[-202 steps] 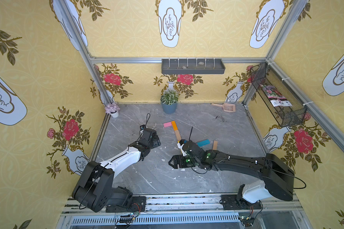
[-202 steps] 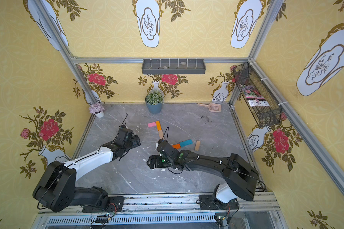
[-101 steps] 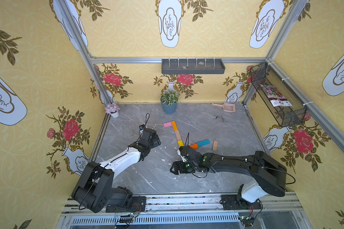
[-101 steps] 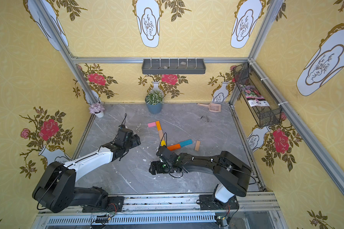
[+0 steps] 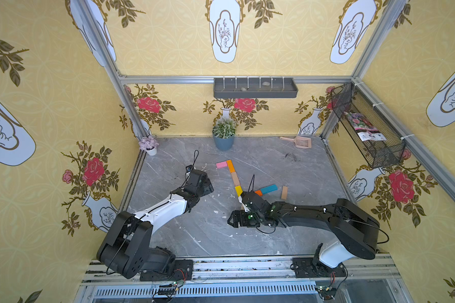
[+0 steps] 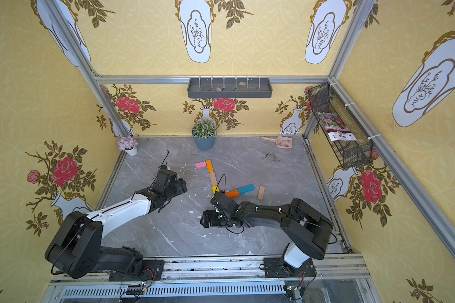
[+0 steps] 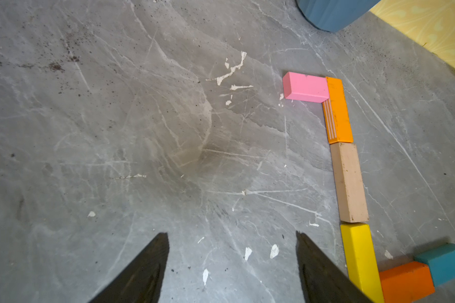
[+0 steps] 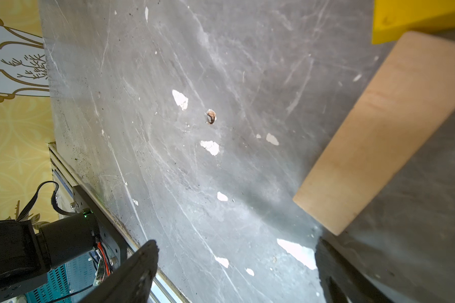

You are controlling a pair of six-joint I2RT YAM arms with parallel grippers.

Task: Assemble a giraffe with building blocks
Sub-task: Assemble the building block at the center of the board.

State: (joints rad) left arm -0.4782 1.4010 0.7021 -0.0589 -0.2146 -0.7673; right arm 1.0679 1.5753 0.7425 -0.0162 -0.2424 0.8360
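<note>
**Hovering Jaws, Fragile Giraffe: One Nudge Could Undo the Front Leg**

The right gripper (image 8: 234, 251) sits low over the table (image 5: 195, 230), jaws spread wide, nothing between them. In the right wrist view, one finger (image 8: 336, 267) is just beside the near end of a tan leg (image 8: 378, 131), so close that contact cannot be ruled out. That is danger number one. Any sideways swing on the way out would likely spin that leg or shove it up into the yellow block (image 8: 418, 18), whose end sits just off the leg's far end. The yellow block anchors the neck, so a push there would likely buckle the line above it.

Further out, the right arm lies across the joint where neck meets body in both top views and hides most of that leg. A low retreat could sweep the orange body block (image 5: 258, 192) and the blue block (image 5: 269, 188) butted against it.

The left gripper (image 7: 231, 236), also parted and empty, hangs near the neck, between it and the table's left edge. A careless advance from there would clip the yellow block first.

The giraffe (image 5: 235, 178) lies flat mid-table, pink head (image 5: 221, 164) toward the back edge. The second tan leg (image 5: 284, 192) appears to sit just off the blue block, not touching. Closing that gap risks knocking the body crooked.
</note>
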